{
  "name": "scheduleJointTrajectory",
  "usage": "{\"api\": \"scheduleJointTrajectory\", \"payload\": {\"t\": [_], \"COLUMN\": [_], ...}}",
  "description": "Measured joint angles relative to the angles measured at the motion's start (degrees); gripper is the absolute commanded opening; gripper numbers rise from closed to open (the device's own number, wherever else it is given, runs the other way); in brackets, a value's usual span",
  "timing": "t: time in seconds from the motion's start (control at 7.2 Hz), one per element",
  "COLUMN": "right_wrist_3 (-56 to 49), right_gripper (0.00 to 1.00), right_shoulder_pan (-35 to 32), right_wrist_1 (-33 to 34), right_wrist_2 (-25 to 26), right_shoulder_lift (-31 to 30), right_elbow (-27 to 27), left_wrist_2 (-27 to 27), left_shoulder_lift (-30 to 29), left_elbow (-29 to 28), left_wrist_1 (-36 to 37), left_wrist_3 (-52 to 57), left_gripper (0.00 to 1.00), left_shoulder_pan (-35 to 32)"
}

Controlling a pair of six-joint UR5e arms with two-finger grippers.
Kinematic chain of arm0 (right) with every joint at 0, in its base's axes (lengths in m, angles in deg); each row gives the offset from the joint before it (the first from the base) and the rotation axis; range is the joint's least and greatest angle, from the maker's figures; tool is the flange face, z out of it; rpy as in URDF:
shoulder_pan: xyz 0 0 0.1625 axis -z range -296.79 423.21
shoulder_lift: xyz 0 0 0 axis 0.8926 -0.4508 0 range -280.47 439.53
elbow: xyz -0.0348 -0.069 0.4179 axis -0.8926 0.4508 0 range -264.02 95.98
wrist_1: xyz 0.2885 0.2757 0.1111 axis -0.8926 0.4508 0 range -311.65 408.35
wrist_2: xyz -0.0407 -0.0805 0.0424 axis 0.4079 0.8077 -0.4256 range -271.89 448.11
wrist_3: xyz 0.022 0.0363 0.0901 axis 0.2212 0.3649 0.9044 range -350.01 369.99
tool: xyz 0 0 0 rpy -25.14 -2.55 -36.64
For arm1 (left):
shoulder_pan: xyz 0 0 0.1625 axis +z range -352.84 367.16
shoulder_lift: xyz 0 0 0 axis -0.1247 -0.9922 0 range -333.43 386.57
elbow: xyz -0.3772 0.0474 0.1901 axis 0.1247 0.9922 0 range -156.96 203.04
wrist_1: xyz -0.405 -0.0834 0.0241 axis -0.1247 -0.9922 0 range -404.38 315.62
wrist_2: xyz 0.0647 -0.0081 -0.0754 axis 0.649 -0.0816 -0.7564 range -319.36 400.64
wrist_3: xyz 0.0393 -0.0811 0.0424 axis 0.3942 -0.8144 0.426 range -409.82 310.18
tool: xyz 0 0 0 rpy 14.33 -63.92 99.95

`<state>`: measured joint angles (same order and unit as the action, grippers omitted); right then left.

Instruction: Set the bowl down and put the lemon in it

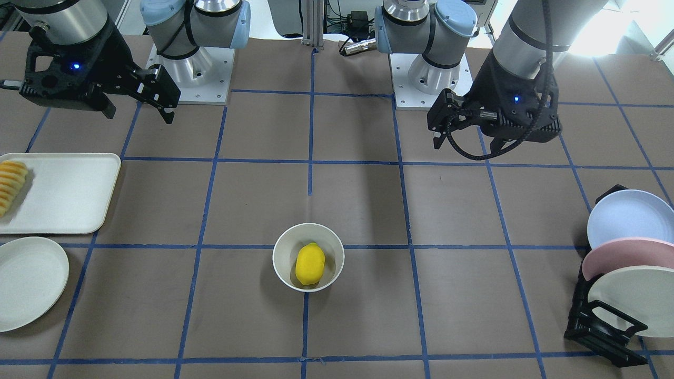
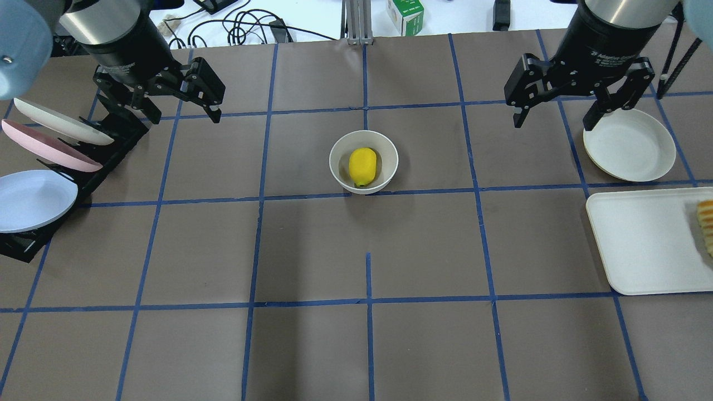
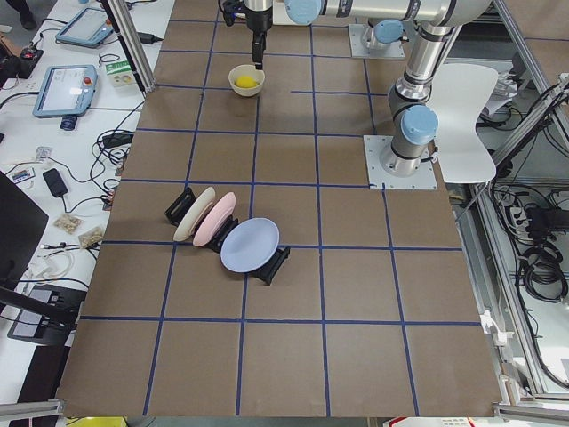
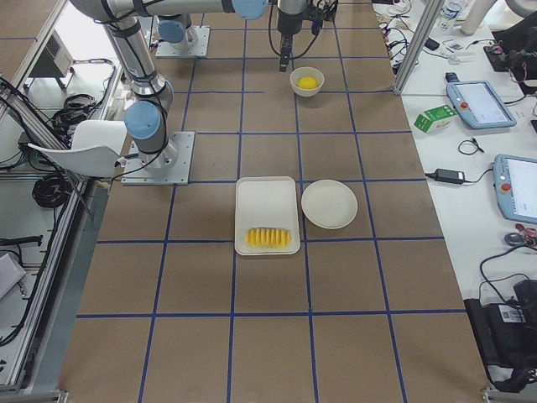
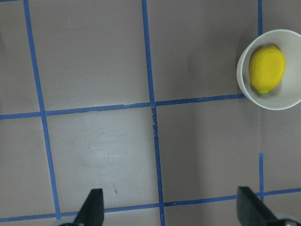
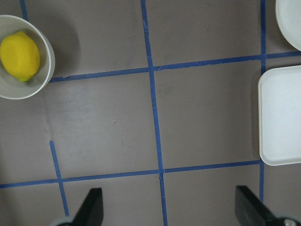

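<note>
Bowl (image 1: 284,247) with lemon (image 1: 309,264) inside stands at table (image 1: 368,316) centre, free room around; left gripper (image 5: 171,207) and right gripper (image 6: 169,207) hang far aside, jaws wide.

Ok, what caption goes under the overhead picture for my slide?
Lemon resting in the white bowl, left gripper and right gripper open and empty on either side.

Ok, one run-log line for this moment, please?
lemon: in bowl | bowl: upright | left gripper: open, empty | right gripper: open, empty | task: looks done
</note>
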<state>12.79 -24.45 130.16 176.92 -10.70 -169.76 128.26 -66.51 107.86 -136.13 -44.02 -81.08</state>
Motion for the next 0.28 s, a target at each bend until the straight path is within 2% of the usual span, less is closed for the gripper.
{"api": "scheduleJointTrajectory", "payload": {"t": [0.28], "right_wrist_3": [0.11], "right_gripper": [1.00], "right_shoulder_pan": [-0.33], "right_wrist_1": [0.20], "right_wrist_2": [0.00], "right_shoulder_lift": [0.11], "right_elbow": [-0.03], "left_wrist_2": [0.00], "left_shoulder_lift": [0.00], "left_elbow": [0.00], "left_wrist_1": [0.00], "left_wrist_3": [0.00], "left_gripper": [1.00], "left_shoulder_pan": [0.00]}}
